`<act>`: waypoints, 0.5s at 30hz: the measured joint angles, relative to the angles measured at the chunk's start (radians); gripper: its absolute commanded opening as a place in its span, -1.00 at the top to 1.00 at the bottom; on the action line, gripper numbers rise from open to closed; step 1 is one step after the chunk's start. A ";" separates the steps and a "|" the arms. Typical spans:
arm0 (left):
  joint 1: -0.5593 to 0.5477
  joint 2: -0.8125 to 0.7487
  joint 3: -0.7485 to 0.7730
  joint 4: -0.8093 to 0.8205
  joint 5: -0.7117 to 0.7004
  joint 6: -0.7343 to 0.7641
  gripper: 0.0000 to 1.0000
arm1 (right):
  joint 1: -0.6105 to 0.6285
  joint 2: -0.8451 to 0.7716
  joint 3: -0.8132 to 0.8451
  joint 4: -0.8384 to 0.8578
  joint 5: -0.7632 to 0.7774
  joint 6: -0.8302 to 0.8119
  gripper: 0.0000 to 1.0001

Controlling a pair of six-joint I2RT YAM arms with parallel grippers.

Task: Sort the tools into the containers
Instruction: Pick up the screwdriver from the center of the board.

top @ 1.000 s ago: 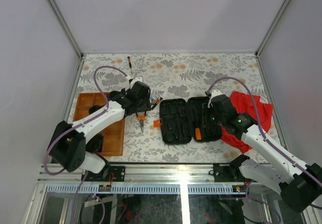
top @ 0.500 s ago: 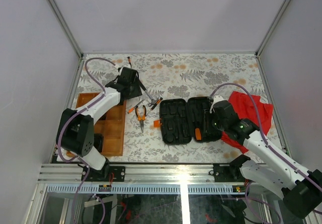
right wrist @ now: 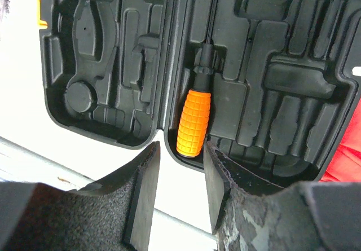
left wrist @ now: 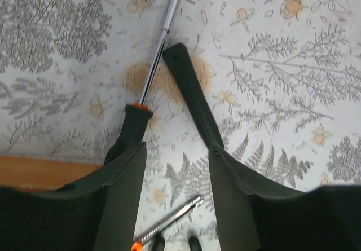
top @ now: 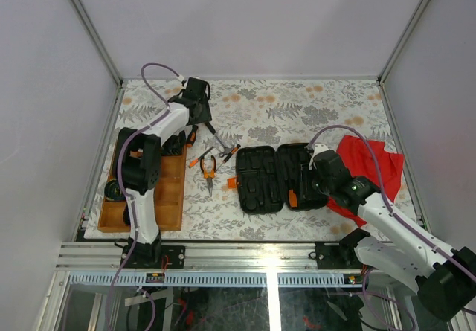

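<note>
1. An orange-handled screwdriver (right wrist: 193, 121) lies in the right half of the open black tool case (right wrist: 113, 65). It sits just beside the hinge, at the centre of the right wrist view.
2. The right hand (right wrist: 179, 152) hovers over the case's near edge, fingers parted and empty.
3. A red cloth (top: 368, 160) lies just beside the case, at the right of the overhead view.
4. Left of the case, pliers (top: 208, 166) lie loose on the floral tabletop (top: 297, 108). The wooden tray (top: 167, 197) is at the lower left.
5. The left hand (left wrist: 177, 149) is at the upper left of the overhead view, open and holding nothing.
6. Just past its fingers lie a steel-shafted screwdriver (left wrist: 158, 59) and a slim black grip (left wrist: 192, 101), perhaps the hammer's handle.
</note>
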 measured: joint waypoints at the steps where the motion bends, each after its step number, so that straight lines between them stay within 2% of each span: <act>1: 0.001 0.030 0.033 -0.009 -0.002 0.009 0.03 | 0.000 0.004 -0.002 0.002 0.000 0.000 0.13; 7: 0.007 0.169 0.182 -0.069 -0.053 0.056 0.00 | 0.000 0.019 -0.013 0.017 -0.011 0.000 0.13; 15: 0.028 0.207 0.204 -0.138 -0.128 0.084 -0.06 | 0.000 0.046 -0.017 0.024 -0.026 0.000 0.13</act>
